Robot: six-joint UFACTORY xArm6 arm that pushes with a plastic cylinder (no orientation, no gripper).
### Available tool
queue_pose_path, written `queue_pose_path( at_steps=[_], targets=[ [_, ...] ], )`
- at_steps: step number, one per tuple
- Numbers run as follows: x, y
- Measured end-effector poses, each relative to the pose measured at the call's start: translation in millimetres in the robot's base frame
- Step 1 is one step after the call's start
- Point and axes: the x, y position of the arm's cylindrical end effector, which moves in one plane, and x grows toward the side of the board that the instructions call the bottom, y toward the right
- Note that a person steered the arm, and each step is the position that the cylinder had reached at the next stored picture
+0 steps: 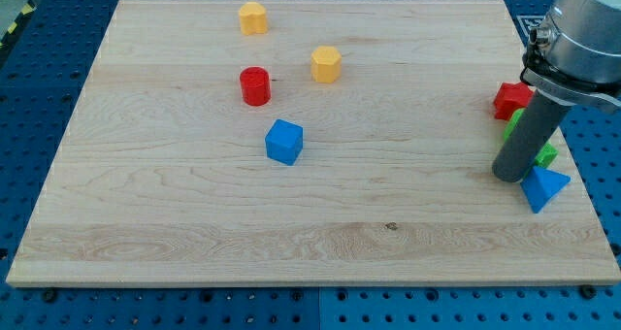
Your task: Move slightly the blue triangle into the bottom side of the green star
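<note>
The blue triangle (544,187) lies near the board's right edge, toward the view's bottom right. The green star (545,154) sits just above it, mostly hidden behind my rod; only green bits show on both sides of the rod. My tip (508,173) rests on the board just left of the blue triangle and touching or nearly touching its upper left corner. A red block (511,100) sits just above the green star.
A blue cube (284,141) lies mid-board. A red cylinder (254,85) and a yellow hexagonal block (326,64) sit above it. Another yellow block (253,17) is near the top edge. The wooden board (194,223) ends close to the right of the triangle.
</note>
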Motion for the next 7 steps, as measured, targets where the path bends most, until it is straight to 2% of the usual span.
queue_pose_path(
  at_steps=[2,5,6,7],
  targets=[
    [8.6,-2.3],
    [80.1,5.5],
    [77.7,24.2],
    [55.7,24.2]
  ],
)
